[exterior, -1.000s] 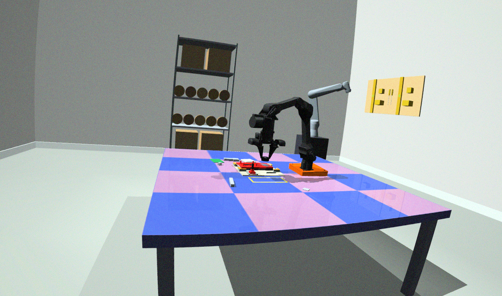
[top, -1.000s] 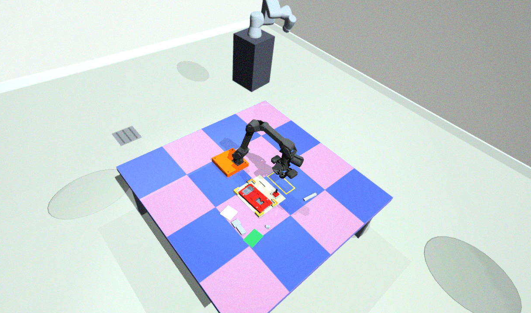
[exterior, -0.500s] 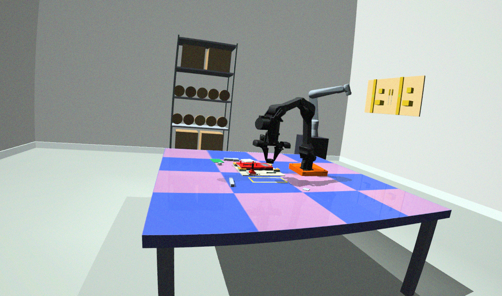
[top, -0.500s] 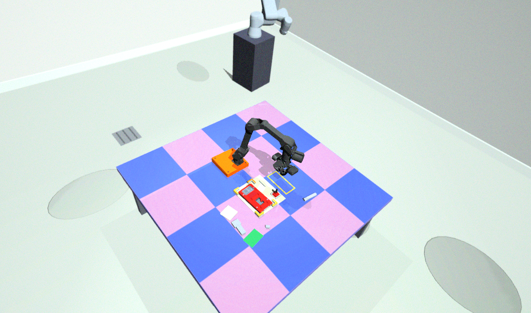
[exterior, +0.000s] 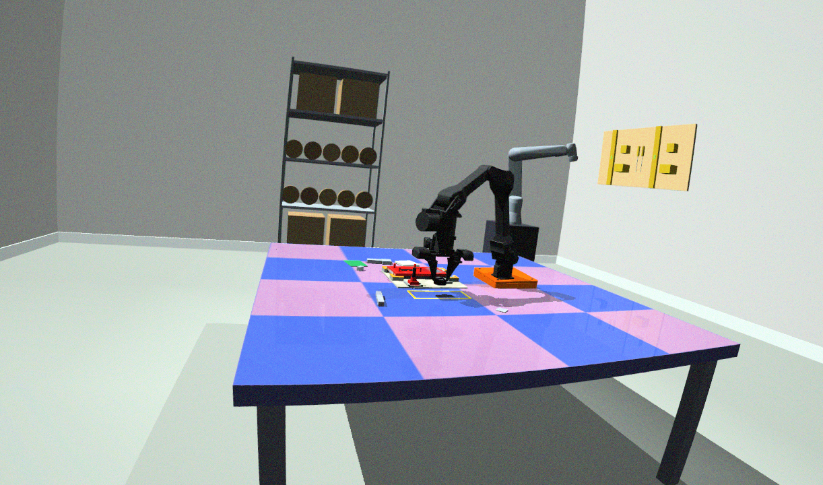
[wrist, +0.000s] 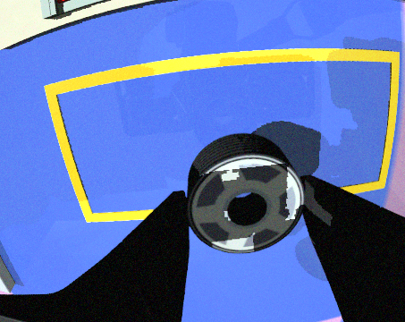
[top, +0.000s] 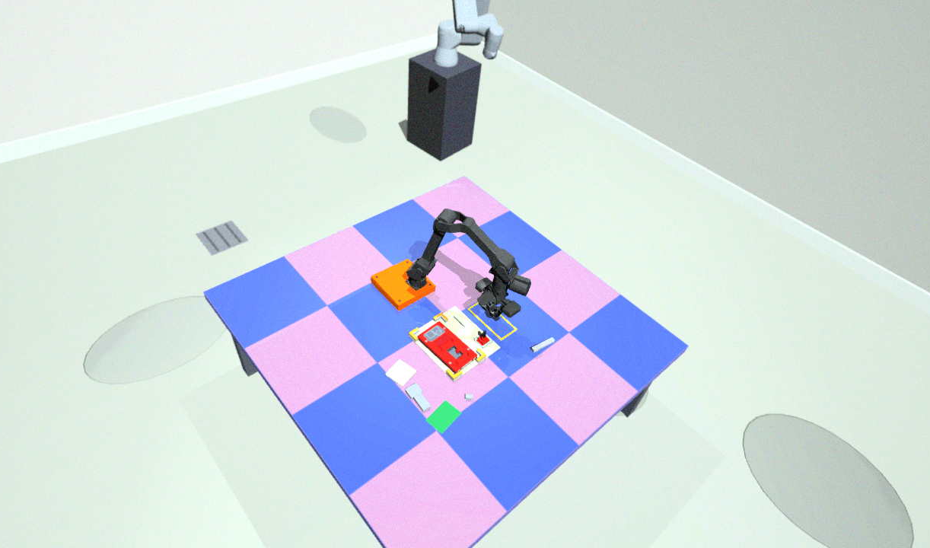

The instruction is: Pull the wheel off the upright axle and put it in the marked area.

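My gripper [top: 493, 312] [exterior: 440, 279] [wrist: 244, 195] is shut on the wheel [wrist: 209, 197], a black tyre with a grey spoked hub, gripped at its two sides. It holds the wheel a little above the table, over the marked area, a yellow rectangle [top: 510, 333] [exterior: 426, 298] [wrist: 226, 60] on a blue square. In the wrist view the wheel hangs over the rectangle's near right part, and its shadow falls inside the outline. The red axle block [top: 483, 338] [exterior: 409, 277] stands on the cream board's edge beside the rectangle, with no wheel on it.
The cream board carries a red assembly [top: 447, 345]. The arm's orange base [top: 393, 289] [exterior: 504, 277] is behind it. A small grey bar [top: 542, 345] [exterior: 379, 295], a white square [top: 399, 371], a grey piece [top: 418, 396] and a green square [top: 444, 416] lie around the board.
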Tool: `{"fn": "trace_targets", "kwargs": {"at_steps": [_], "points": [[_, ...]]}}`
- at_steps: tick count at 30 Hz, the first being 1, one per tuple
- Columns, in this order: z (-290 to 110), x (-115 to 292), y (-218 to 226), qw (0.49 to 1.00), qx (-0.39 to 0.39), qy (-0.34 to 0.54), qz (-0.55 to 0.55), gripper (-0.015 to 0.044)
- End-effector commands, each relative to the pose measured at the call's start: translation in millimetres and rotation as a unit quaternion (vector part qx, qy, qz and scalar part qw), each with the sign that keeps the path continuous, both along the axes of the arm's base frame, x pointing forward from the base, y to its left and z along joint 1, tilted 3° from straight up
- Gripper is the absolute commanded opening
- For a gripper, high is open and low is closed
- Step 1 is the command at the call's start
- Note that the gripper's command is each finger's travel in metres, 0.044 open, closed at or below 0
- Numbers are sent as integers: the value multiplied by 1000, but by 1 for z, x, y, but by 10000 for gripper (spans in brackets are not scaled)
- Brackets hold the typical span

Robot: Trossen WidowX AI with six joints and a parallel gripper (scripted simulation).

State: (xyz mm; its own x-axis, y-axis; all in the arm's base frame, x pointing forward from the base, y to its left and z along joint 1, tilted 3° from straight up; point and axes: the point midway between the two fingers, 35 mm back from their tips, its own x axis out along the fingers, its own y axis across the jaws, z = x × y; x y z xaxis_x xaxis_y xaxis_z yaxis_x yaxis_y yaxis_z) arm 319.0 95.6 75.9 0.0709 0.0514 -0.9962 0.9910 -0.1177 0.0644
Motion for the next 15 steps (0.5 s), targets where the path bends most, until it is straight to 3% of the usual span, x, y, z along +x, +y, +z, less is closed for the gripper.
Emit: {"fn": "trace_targets", "kwargs": {"at_steps": [1, 8, 15], "points": [[-26, -1, 0, 1000, -2, 2, -2, 0], [-40, -2, 0, 1000, -2, 2, -2, 0], [-36, -2, 0, 1000, -2, 6, 0, 184]]}}
